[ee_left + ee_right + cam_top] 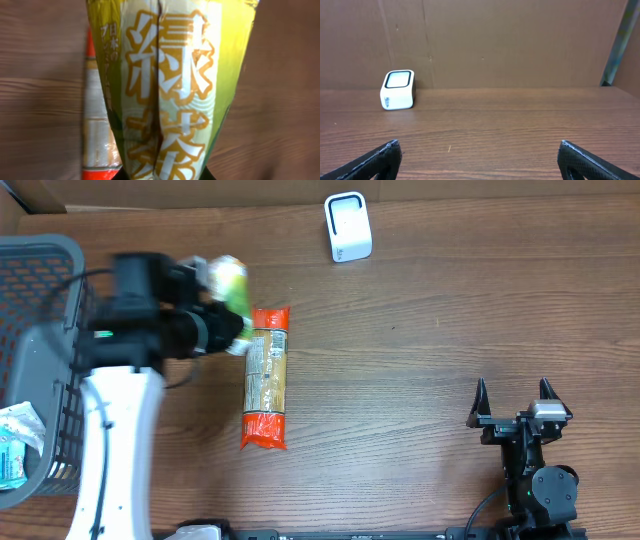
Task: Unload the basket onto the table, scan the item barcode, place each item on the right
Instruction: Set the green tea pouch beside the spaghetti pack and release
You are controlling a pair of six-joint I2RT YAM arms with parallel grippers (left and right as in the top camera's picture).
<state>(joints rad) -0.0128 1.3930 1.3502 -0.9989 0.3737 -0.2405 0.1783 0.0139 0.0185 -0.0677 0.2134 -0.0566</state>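
left gripper (216,318) upper left, pinching green pouch (230,280); orange packet (267,380) just right, centre-left; scanner (348,227) top centre; right gripper (513,395) lower right, spread wide.

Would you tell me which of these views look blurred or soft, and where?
Overhead: the left gripper and its green packet are blurred, the scanner crisp. Left wrist: the packet fills the frame, slightly soft. Right wrist: sharp throughout.

Glossy, creased film on green tea pouch (175,90); matt wood grain on desk (400,380); smooth white plastic on barcode scanner (348,227).
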